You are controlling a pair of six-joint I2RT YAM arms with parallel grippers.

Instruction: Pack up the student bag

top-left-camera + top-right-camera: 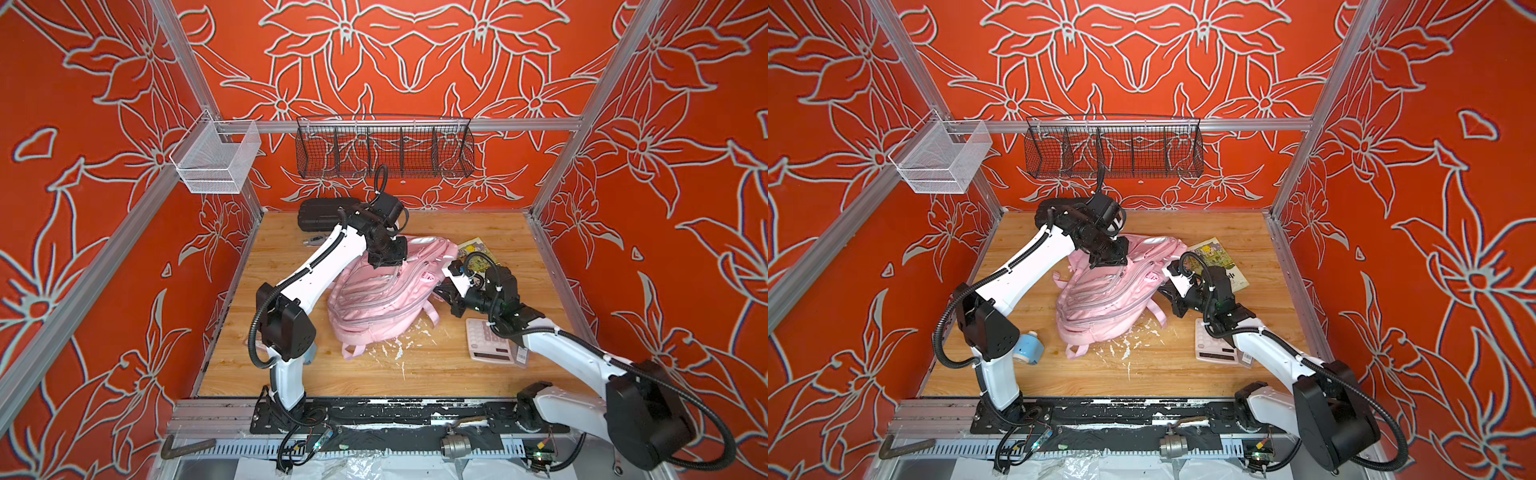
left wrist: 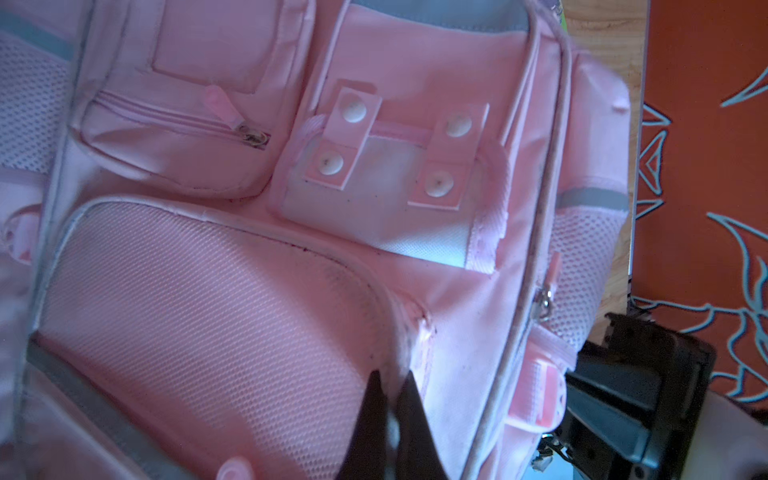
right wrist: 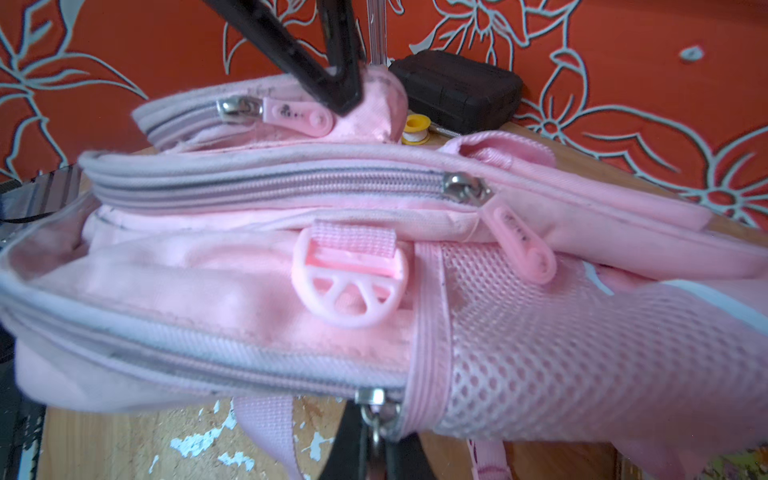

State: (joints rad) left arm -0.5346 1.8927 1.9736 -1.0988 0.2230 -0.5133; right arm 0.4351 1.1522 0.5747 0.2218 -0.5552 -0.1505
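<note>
The pale-pink student bag [image 1: 374,303] [image 1: 1100,307] lies on its side in the middle of the wooden table, its zipped pockets facing up. My left gripper [image 1: 386,259] [image 1: 1106,259] [image 2: 392,374] is shut on a fold of pink fabric at the edge of the bag's [image 2: 208,291] front pocket and holds it raised. My right gripper [image 1: 442,291] [image 1: 1163,286] [image 3: 377,440] is at the right side of the bag [image 3: 249,299], shut on the metal zipper pull [image 3: 376,417] of its lowest zipper, beside the mesh side pocket [image 3: 540,353]. That zipper looks closed along its visible length.
A black ribbed case [image 1: 322,216] [image 3: 457,89] sits at the back left, a yellow tape roll [image 3: 417,129] beside it. A colourful book [image 1: 1214,253] lies behind my right arm, a pink calculator [image 1: 1214,345] under it. A blue roll [image 1: 1030,347] stands front left. Wire baskets [image 1: 384,149] hang on the rail.
</note>
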